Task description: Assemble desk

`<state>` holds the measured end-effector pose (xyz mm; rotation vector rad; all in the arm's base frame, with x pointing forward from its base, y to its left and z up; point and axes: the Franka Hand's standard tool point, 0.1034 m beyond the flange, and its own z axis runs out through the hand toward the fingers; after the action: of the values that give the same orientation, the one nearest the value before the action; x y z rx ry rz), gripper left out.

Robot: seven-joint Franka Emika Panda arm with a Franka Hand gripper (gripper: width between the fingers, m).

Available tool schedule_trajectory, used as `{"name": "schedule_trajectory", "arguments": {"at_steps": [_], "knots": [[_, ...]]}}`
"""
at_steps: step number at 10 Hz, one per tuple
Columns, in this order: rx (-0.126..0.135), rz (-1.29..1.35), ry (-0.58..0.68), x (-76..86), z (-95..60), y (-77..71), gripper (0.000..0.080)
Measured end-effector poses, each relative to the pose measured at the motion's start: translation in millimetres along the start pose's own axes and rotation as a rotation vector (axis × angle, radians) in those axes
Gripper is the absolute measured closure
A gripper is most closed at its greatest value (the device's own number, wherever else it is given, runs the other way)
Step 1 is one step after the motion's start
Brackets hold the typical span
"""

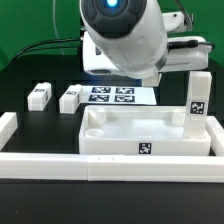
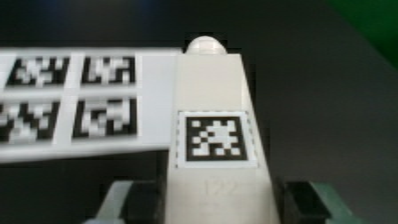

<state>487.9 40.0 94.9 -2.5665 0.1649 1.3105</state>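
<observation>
In the wrist view my gripper (image 2: 217, 206) is shut on a white square leg (image 2: 215, 100). The dark fingers (image 2: 143, 203) press its two sides. The leg carries a black-white tag (image 2: 217, 137) and ends in a rounded peg (image 2: 208, 45). In the exterior view the arm's body (image 1: 122, 35) hides the gripper and the held leg. The tray-like tabletop (image 1: 110, 147) lies in front of it, open side up. One leg (image 1: 197, 96) stands upright at the tabletop's corner on the exterior view's right. Two more legs (image 1: 40, 95) (image 1: 69, 98) lie on the table at the left.
The marker board (image 1: 112, 95) (image 2: 63, 100) lies flat behind the tabletop, below the held leg. Long white border rails run along the front (image 1: 110, 167) and the exterior view's left (image 1: 8, 125).
</observation>
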Motion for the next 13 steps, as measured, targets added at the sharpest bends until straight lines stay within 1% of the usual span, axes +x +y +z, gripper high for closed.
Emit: {"name": "schedule_trajectory", "arguments": {"at_steps": [2, 3, 4, 5, 7, 8, 9, 10, 11, 12, 13], "knots": [[0.002, -0.020, 0.089, -12.9, -32.3, -7.2, 0.0512], [-0.001, -0.030, 0.147, -11.6, -46.5, -12.4, 0.0512], [-0.004, -0.036, 0.185, -7.2, -51.2, -15.9, 0.0512], [-0.006, -0.035, 0.296, 2.0, -58.9, -17.0, 0.0512], [-0.007, -0.029, 0.457, 0.0, -60.7, -14.7, 0.0512], [-0.007, -0.020, 0.516, 3.8, -65.0, -10.8, 0.0512], [0.005, -0.004, 0.585, 6.5, -75.7, -5.6, 0.0512], [0.046, 0.040, 0.657, -0.7, -87.6, -1.9, 0.0512], [0.036, 0.037, 0.765, 2.4, -88.6, -1.4, 0.0512], [0.027, 0.034, 0.837, 5.1, -88.2, -2.7, 0.0512], [0.019, 0.035, 0.926, 6.9, -92.2, -1.9, 0.0512]]}}
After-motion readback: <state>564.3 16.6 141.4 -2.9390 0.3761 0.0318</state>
